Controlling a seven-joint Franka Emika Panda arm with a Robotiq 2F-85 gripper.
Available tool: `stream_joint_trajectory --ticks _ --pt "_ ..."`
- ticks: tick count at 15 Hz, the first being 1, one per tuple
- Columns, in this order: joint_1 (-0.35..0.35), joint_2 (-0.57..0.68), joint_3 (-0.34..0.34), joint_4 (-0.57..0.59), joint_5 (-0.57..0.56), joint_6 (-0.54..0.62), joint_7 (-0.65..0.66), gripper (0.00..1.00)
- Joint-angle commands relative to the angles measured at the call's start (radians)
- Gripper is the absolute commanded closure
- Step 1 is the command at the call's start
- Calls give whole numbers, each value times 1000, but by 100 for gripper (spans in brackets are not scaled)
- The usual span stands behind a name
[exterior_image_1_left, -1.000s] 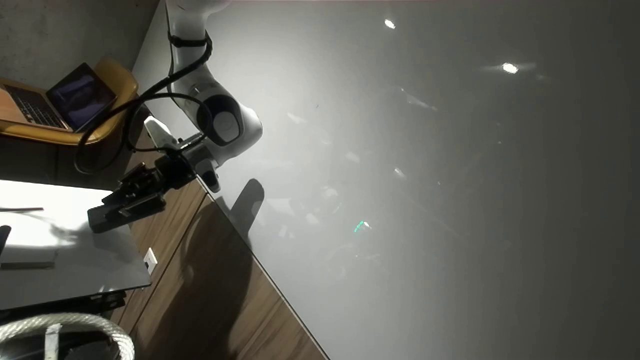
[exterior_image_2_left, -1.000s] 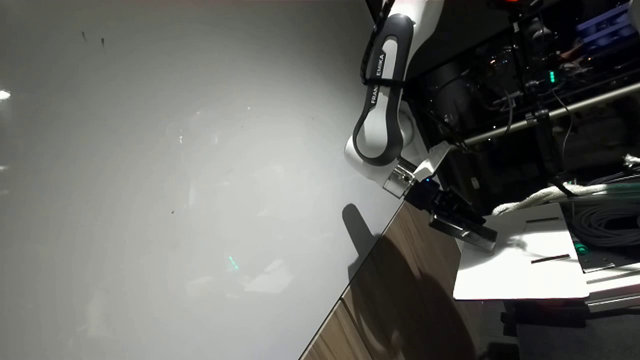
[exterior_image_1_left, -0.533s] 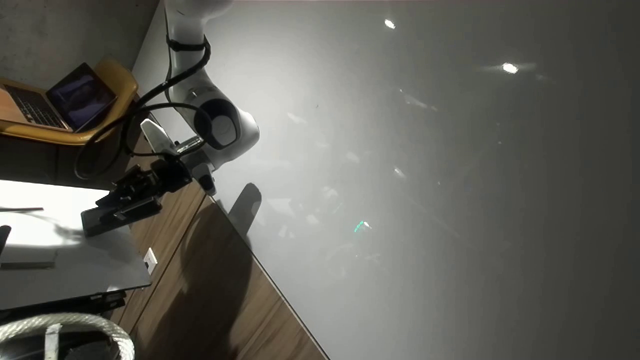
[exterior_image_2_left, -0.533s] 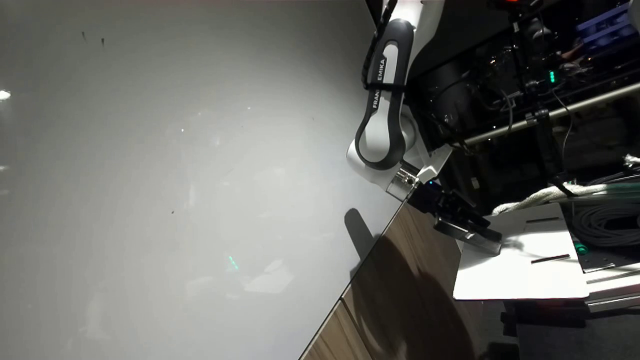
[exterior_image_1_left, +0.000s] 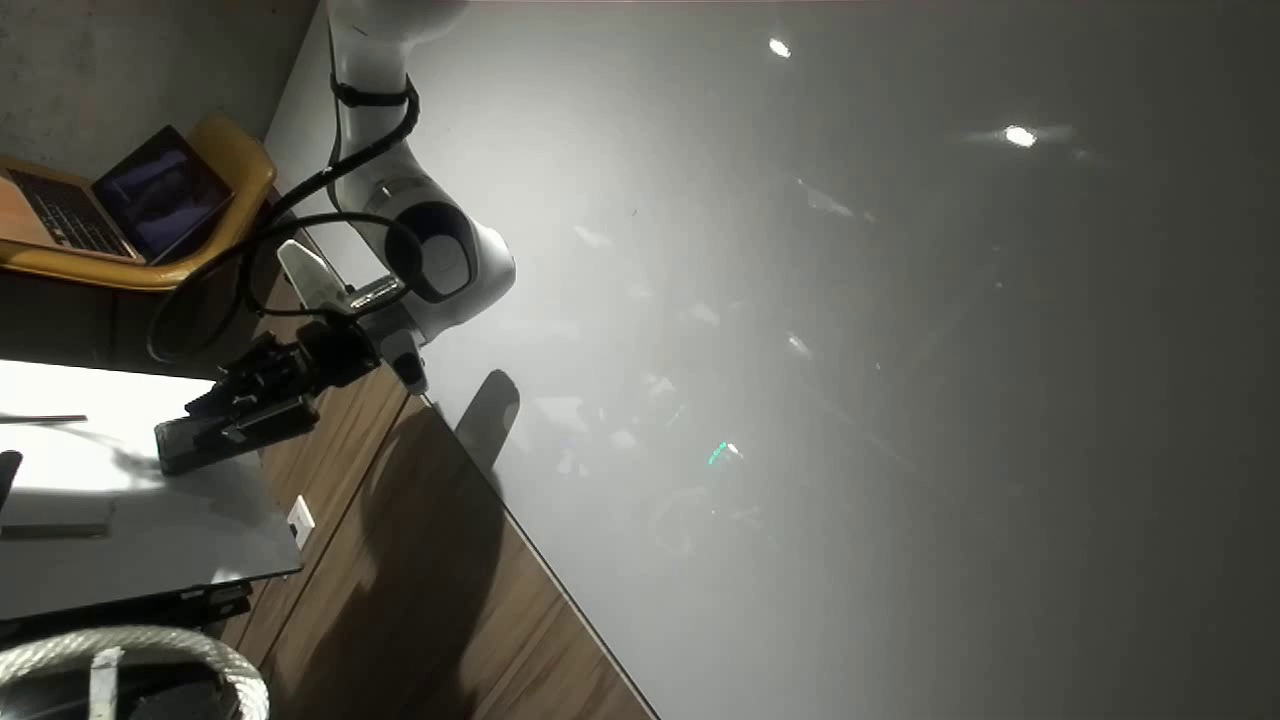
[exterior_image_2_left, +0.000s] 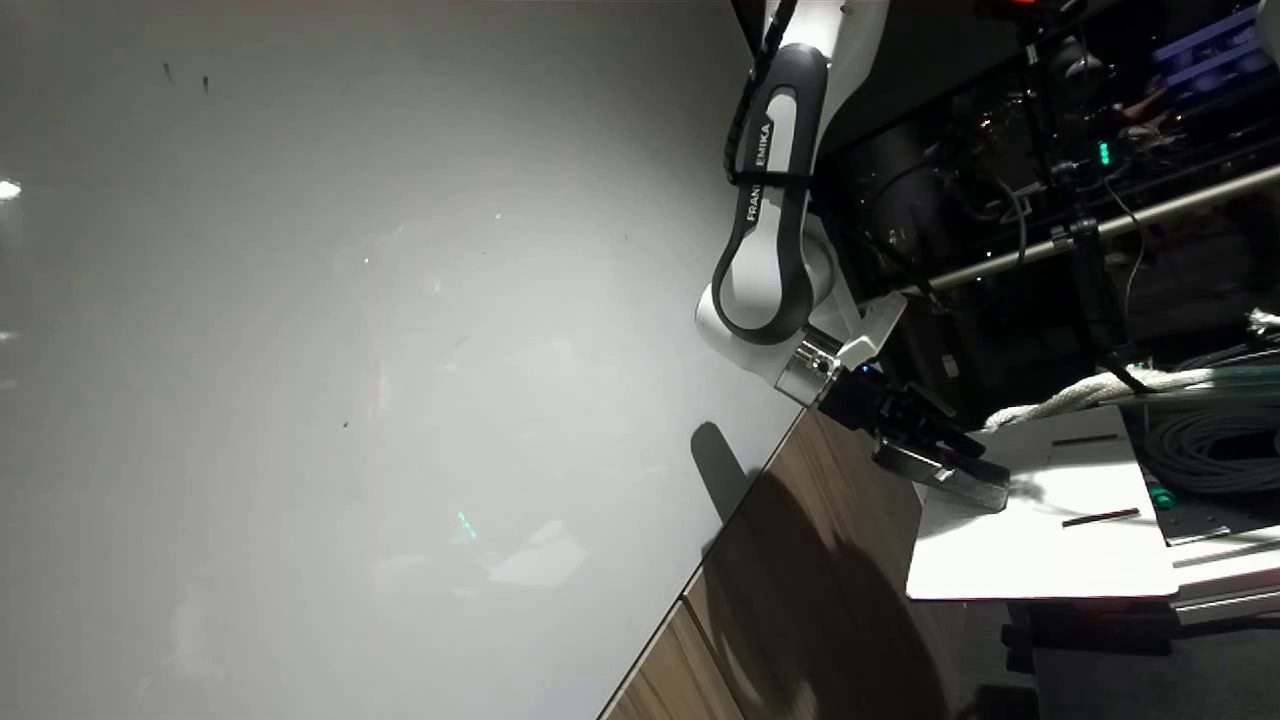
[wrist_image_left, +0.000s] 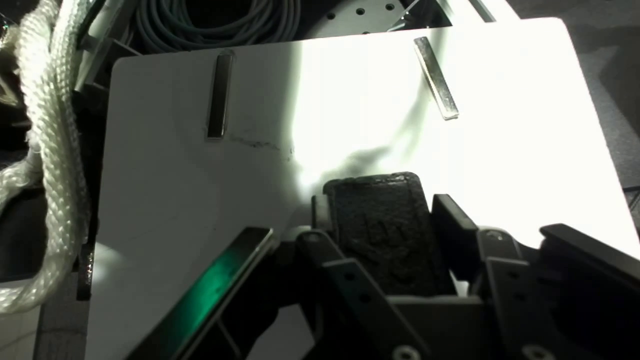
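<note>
Your claw (wrist_image_left: 383, 217) grips a black block (wrist_image_left: 385, 232); slack pressure could drop it inside the edges of the white panel (wrist_image_left: 170, 170).

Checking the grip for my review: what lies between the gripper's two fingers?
A dark block, clamped between the fingers; the wrist view shows it.

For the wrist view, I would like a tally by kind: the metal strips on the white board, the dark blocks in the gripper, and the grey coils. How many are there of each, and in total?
Metal strips: 2
Dark block in the gripper: 1
Grey coil: 1
Total: 4
</note>
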Motion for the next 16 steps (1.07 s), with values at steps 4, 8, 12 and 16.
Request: stream_joint_trajectory --ticks 4,8,12,16 --pt "-5 11 2 6 16 -16 -26 72" --pt "-5 20 2 7 18 -18 -33 8" --pt "-6 32 2 7 18 -18 -36 0" --pt "4 30 1 4 3 -13 -21 0"
